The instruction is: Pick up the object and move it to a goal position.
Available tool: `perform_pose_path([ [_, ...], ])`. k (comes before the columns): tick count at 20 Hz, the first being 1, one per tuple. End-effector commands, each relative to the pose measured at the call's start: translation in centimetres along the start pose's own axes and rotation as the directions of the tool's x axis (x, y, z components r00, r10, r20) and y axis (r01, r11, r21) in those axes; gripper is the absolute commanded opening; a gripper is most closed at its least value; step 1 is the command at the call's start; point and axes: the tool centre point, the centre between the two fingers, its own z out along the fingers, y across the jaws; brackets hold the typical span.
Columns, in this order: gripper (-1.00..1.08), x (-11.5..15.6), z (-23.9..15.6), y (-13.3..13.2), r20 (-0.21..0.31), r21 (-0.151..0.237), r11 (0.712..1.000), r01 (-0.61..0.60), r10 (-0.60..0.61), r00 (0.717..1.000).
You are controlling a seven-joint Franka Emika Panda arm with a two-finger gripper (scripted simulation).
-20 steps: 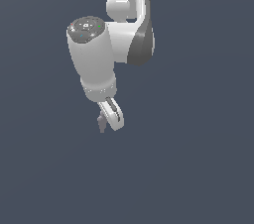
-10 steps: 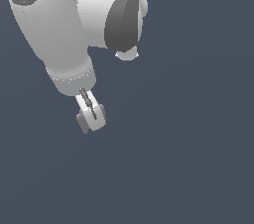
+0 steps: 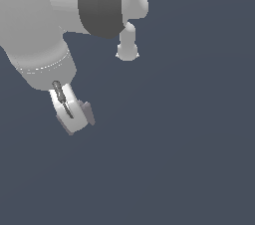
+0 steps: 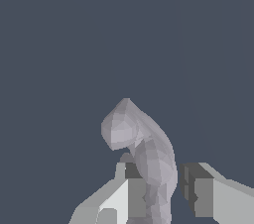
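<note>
In the exterior view the Panda arm [image 3: 50,25] filled the area from nine to twelve o'clock, its glossy white links and a dark joint band crowding the frame. The gripper [image 3: 75,119] hung from the wrist between eight and nine o'clock of the picture's centre, over a plain slate-blue ground [image 3: 189,144]. A pale rounded part of the arm [image 3: 127,49] showed at about twelve o'clock, behind the big joint.

In that view the object was too small and too hidden by the fingers to make out.

The wrist view showed it plainly: the object [image 4: 144,153], a matte grey-mauve curved piece with a bulbous, hooked upper end, stood between the two fingers. One dark-padded finger [image 4: 130,188] touched its side; the other finger [image 4: 201,191] stood just beside it with a thin strip of background between. The jaws were narrow around the piece, but whether both pads pressed it I could not tell.
</note>
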Motion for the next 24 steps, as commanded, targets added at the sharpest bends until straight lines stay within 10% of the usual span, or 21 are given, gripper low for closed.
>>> perform_pose_path([
  [1,-1.0,0.7,-0.8,0.0,0.0,0.0,1.0,0.0,0.0,1.0],
  [24,-1.0,3.8,-4.3,-0.4,0.001,0.0,1.0,0.0,0.0,1.0],
])
